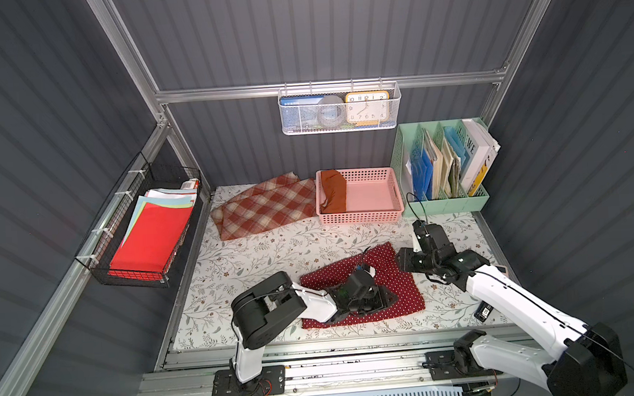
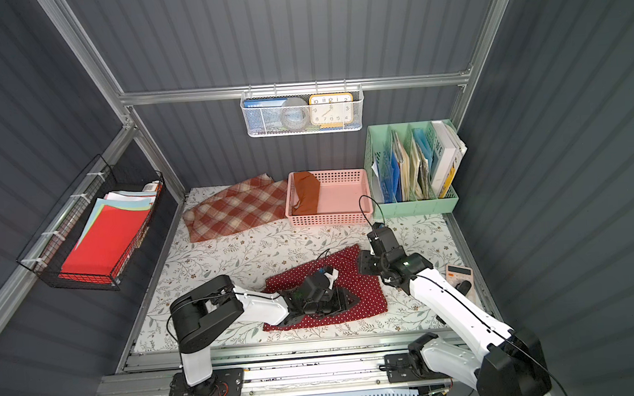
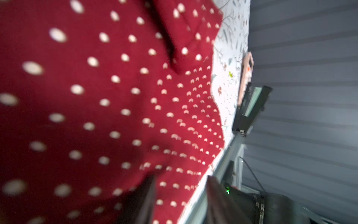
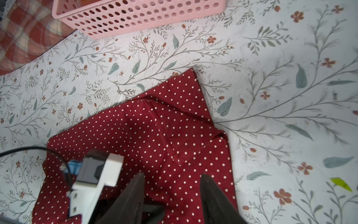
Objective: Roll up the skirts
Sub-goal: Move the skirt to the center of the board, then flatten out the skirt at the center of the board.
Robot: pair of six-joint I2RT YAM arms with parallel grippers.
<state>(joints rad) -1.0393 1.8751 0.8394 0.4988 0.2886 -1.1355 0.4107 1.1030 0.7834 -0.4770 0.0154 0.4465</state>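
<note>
L arm bent low, left gripper (image 3: 181,178) down on polka-dot skirt (image 1: 399,280) at table front, jaws apart, nothing pinched. R arm reaches in; right gripper (image 4: 172,175) hangs released above it. Top views show rust skirt (image 1: 334,190) in pink basket (image 1: 355,172); L wrist cam doesn't.

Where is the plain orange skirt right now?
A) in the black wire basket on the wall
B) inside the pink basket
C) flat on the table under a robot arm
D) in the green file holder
B: in both top views the orange skirt lies inside the pink basket, at one end of it.
</note>
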